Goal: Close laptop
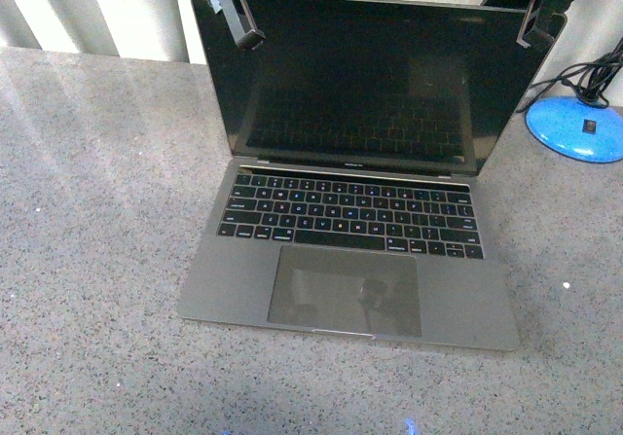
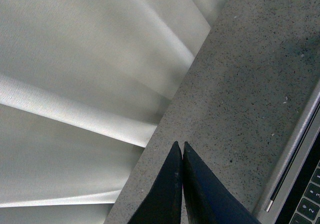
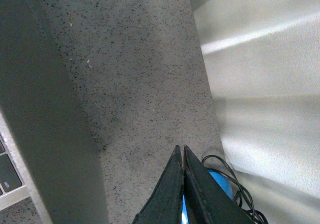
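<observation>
So the laptop [image 1: 350,211] is sitting wide open in the middle of the grey speckled tabletop [image 1: 97,211], keyboard toward the near side and the black screen leaning back toward the far side. My left tool [image 1: 249,36] is up at the far-left corner of the lid and my right tool [image 1: 532,36] is at the far-right corner. Both wrist views show the fingers pressed together with nothing between them, so this looks like a push job, not a grab. I honestly can't tell if either one is touching the lid. Biggest worry: that top edge is thin, and a closed tip pushing on it could skid off over the top or slide down onto the glossy screen and scuff it. If one side makes contact before the other, the lid gets twisted at the hinge instead of folding evenly. Push too flat toward the near side and the whole base might just scoot across the tabletop, which looks pretty slick. Past the halfway point the lid could drop and slam if I don't follow it down. Also, on the right there's a blue base [image 1: 576,128] with cables [image 1: 594,75] just beside my right tool — easy thing to snag.
</observation>
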